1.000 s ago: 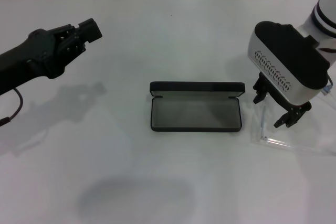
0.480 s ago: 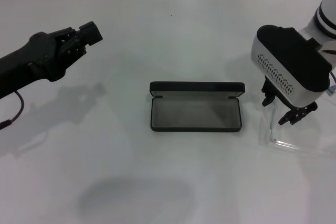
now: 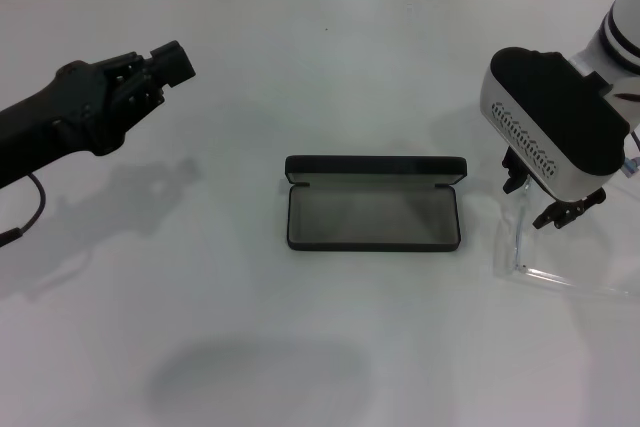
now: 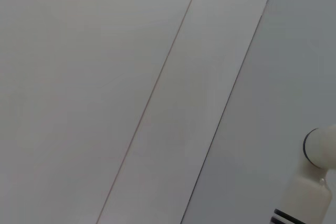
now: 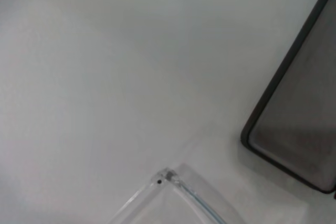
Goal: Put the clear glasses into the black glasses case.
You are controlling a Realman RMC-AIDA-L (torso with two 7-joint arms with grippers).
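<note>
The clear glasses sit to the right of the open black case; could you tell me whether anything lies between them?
Nothing visible does: only bare table separates the clear glasses from the open black glasses case.

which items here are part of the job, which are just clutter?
Job:
- clear glasses, on the table right of the case, under the right end effector
- black glasses case, lid open, nothing inside

Not part of it:
- white table
- left end effector, raised at far left, idle
</note>
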